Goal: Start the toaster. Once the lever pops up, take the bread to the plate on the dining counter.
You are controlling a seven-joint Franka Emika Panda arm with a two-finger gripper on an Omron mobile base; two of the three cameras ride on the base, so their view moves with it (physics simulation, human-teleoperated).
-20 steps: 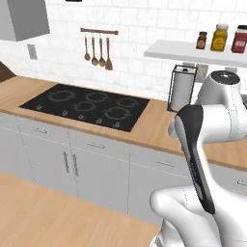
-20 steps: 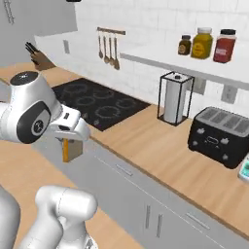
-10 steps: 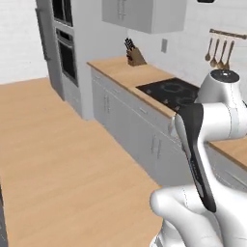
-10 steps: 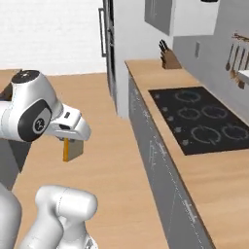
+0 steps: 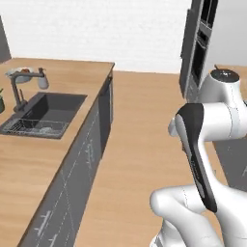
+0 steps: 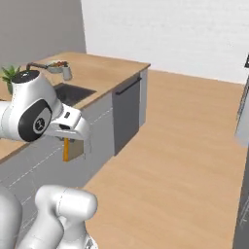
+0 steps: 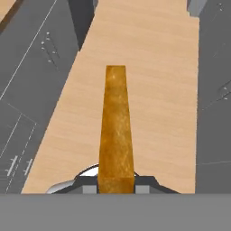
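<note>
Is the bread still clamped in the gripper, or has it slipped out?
Clamped. In the hand view the bread stands edge-on between the finger tips of the gripper; the right base view shows it hanging below the hand, over the floor.

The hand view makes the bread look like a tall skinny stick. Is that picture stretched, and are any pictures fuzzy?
Hand view: the bread is seen edge-on from close up, so it looks long and narrows toward its far end; that is perspective. Right base view: the same bread, under the gripper, looks small and soft-edged. Left base view: the sink is slightly blurry, lit evenly with no glare.
</note>
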